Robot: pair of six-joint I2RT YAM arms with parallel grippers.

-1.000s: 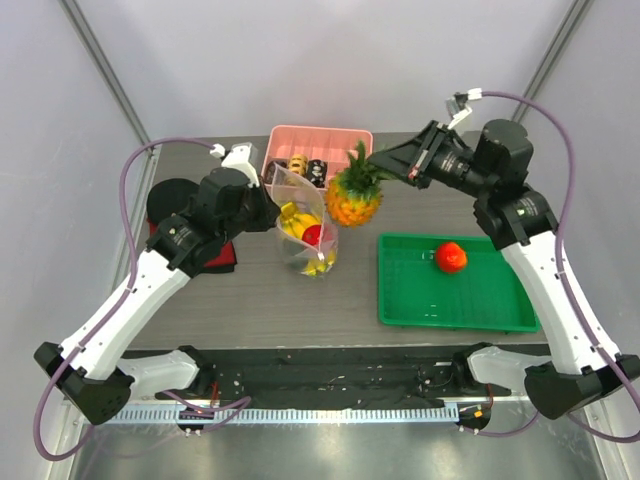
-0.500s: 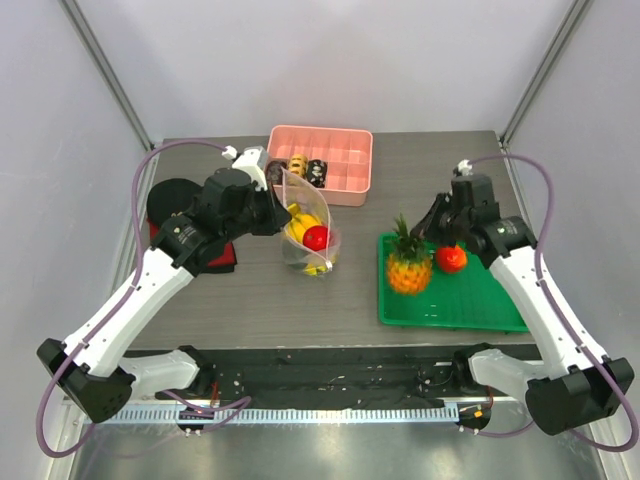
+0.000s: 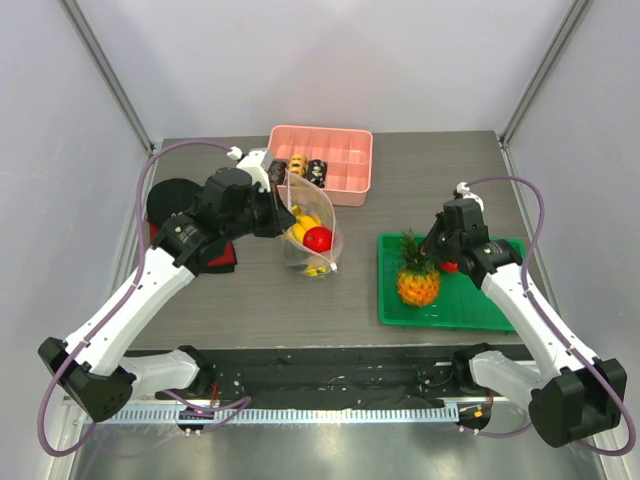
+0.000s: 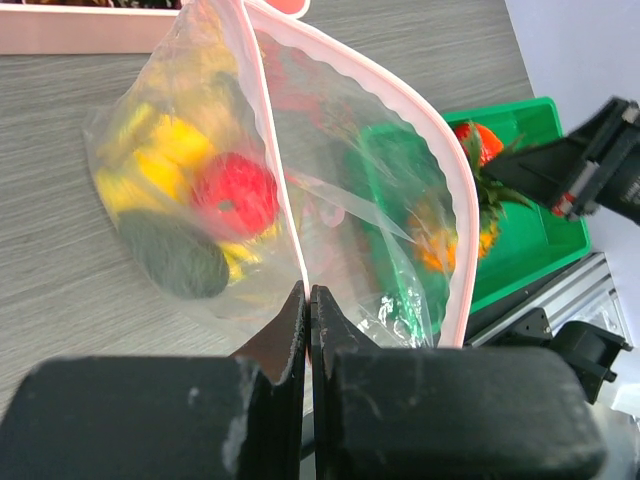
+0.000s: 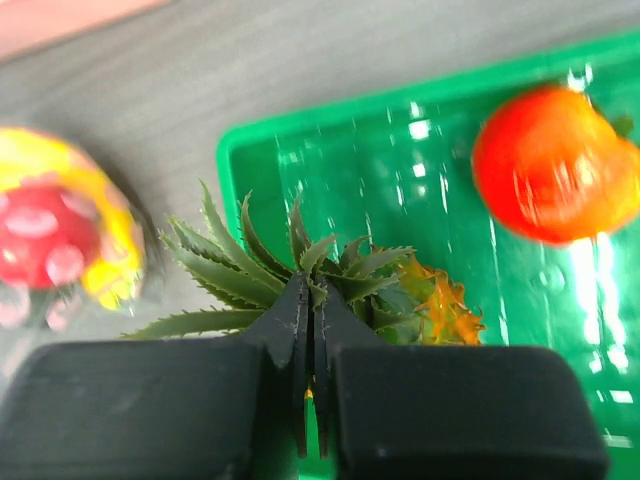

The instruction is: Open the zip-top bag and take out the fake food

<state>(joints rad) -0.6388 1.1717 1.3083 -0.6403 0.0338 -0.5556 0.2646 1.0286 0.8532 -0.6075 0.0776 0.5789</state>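
The clear zip-top bag (image 3: 310, 232) stands open on the table, its pinkish zip rim (image 4: 270, 130) pinched by my shut left gripper (image 4: 308, 292). Inside it are a red round fruit (image 4: 236, 194), a yellow banana (image 4: 165, 150) and a dark green avocado (image 4: 172, 262). My right gripper (image 5: 313, 290) is shut on the green crown (image 5: 290, 265) of the orange pineapple (image 3: 417, 283), which is at the left end of the green tray (image 3: 500, 310). A second red fruit (image 5: 548, 165) lies in the tray, mostly hidden behind the right arm in the top view.
A pink compartment box (image 3: 345, 170) with small doughnut-like rings (image 3: 307, 168) stands behind the bag. A black and red object (image 3: 170, 205) sits at the table's left edge, partly under the left arm.
My right gripper has carried the pineapple from above the bag area rightwards and down into the green tray. The left gripper has kept hold of the bag rim almost unmoved.
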